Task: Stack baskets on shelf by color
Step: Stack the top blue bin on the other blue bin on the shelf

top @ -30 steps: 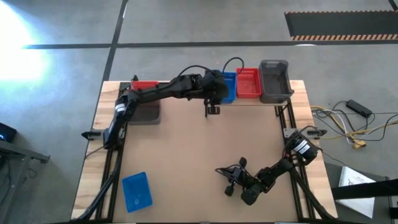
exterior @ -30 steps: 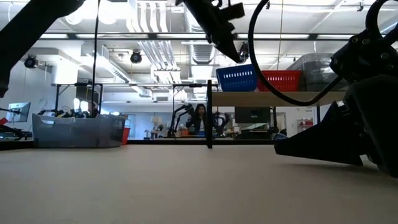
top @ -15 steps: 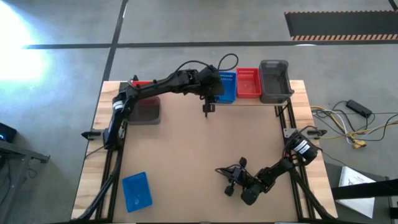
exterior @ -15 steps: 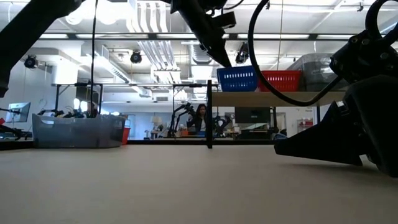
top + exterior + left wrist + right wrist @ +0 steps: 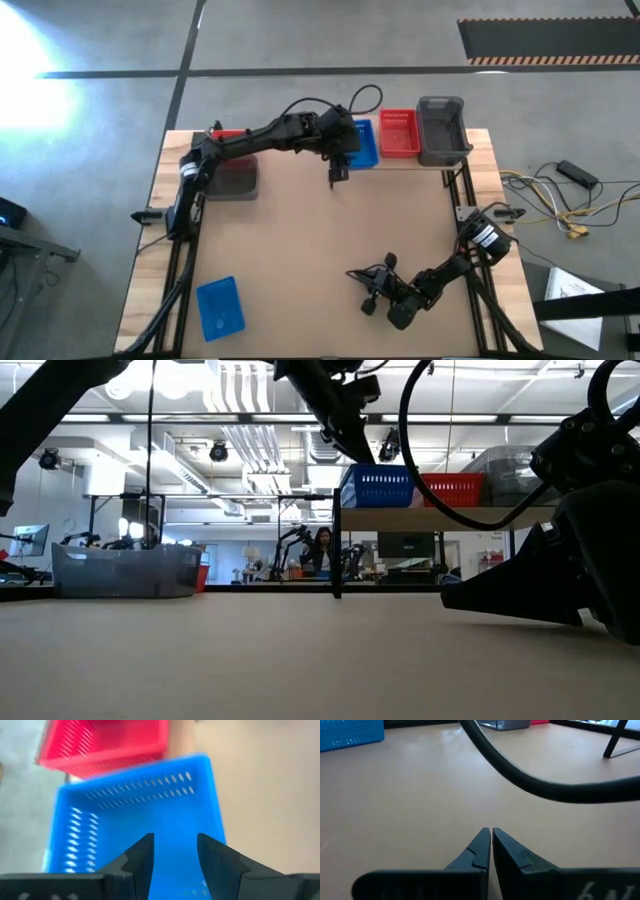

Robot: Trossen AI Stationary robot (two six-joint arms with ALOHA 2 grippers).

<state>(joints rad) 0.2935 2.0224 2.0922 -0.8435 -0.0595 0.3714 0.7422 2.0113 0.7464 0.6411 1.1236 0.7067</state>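
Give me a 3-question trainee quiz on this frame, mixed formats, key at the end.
1. True or false: the right gripper rests low near the table's front edge with its jaws shut.
2. Multiple choice: on the shelf, seen from above, which basket sits between the blue basket and the grey basket? A) a second blue one B) the red basket C) none
3. Fill in: the left gripper is over the ___ basket on the shelf, jaws apart.

Key: 1 true; 2 B; 3 blue.
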